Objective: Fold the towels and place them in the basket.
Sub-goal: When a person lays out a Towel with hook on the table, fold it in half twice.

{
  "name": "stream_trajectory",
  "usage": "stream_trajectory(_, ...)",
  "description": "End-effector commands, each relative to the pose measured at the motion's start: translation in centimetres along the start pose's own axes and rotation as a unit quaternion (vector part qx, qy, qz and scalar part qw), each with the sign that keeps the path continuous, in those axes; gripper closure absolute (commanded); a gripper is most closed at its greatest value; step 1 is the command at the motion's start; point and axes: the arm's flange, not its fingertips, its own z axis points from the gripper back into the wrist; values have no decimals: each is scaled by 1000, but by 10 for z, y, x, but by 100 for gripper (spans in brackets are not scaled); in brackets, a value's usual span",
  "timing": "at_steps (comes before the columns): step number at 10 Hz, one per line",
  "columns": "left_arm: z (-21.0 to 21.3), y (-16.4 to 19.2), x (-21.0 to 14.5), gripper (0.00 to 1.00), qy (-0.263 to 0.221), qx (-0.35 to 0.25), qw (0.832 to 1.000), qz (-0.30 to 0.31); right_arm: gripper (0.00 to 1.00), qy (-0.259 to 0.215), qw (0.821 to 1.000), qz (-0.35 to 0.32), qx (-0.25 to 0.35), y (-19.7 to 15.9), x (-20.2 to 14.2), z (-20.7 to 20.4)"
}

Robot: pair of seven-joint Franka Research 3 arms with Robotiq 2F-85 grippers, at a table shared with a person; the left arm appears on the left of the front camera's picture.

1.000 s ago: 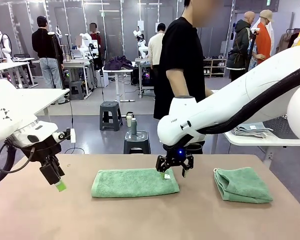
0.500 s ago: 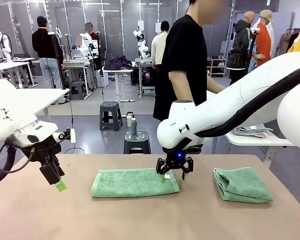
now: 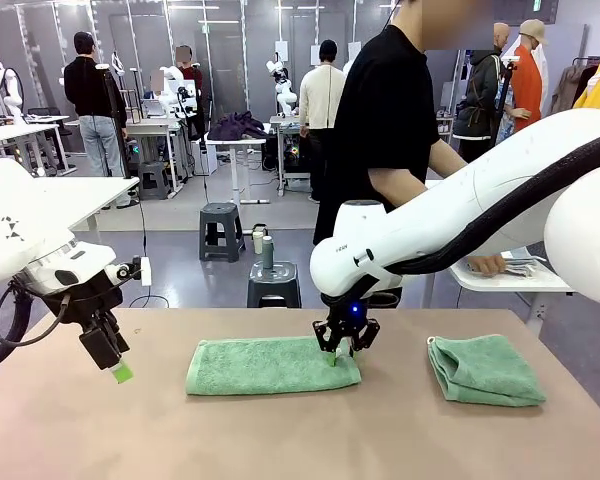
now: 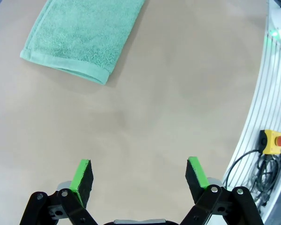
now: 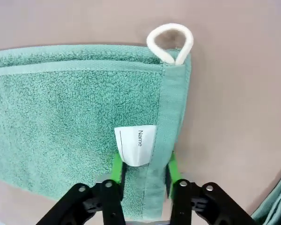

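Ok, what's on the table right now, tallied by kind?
Mint-green towels: 2, one half-folded long towel mid-table and one folded towel toward the robot's right
White hanging loops: 2, one at each towel's corner
White name tag: 1, by that towel's hem
Total: 5

A brown table point(image 3: 280, 440) carries a long folded towel point(image 3: 265, 365) and a smaller folded towel point(image 3: 485, 370).
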Motion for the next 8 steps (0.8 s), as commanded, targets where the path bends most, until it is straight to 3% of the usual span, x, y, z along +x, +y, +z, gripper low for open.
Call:
stream_trajectory(1,1,4,2,0,5,0,1000,-1,100,8,1000,-4,-10,-3,4,-8)
stream_trajectory(8,1,4,2,0,5,0,1000,-1,100,18,1000,-5,-11,-4,4,-1)
